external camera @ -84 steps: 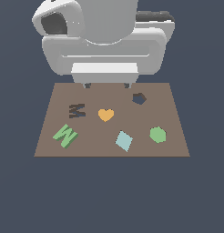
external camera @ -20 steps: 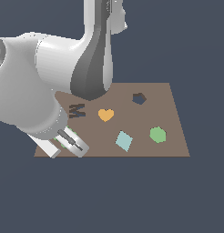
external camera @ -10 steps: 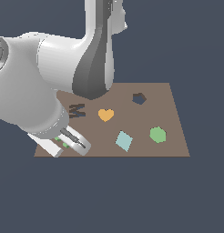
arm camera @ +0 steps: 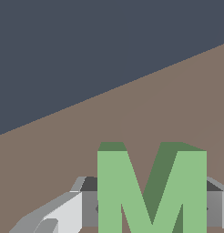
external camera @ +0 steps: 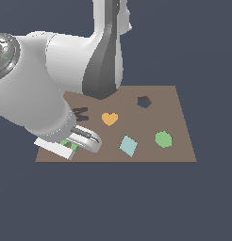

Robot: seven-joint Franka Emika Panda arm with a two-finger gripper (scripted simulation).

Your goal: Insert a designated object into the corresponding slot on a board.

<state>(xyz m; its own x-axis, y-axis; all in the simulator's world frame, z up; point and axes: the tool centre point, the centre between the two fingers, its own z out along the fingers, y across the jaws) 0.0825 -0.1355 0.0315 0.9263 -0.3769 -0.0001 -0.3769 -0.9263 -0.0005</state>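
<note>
The tool [external camera: 70,146] is seen straddling the green M block [arm camera: 151,189] at the board's [external camera: 184,141] near corner, fingers flanking but contact unclear; the grip is already square for carriage to the M-shaped slot [external camera: 80,113].

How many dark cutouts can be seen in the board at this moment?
2. The pentagon cutout is near the far edge of the board. The M-shaped slot lies beside the orange heart, partly covered by the arm, which may hide others.
</note>
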